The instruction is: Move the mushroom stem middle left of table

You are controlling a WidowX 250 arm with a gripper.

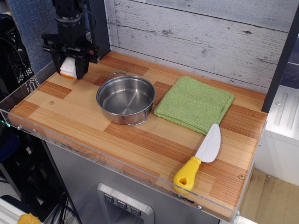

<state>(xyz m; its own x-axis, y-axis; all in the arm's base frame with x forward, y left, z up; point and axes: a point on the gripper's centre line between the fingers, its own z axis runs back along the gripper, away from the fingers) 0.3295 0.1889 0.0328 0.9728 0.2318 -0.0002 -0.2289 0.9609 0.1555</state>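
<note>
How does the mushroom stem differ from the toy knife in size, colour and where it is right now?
The mushroom stem is a small stubby block; the knife is far longer and flat. The stem is white with an orange end; the knife has a white blade and a yellow handle. The stem is held in the claw at the far left; the knife lies on the table near the front right. Both are part white.

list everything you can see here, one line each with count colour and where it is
mushroom stem: 1, white with orange end, held in the gripper above the table's far left
pot: 1, steel, left of centre on the table
cloth: 1, green, folded, right of the pot
knife: 1, white blade and yellow handle, near right corner
table: 1, light and reddish-brown wood strips, clear rim at the edge
wall: 1, grey-white planks, behind the table
gripper: 1, black, closed on the mushroom stem, far left
</note>
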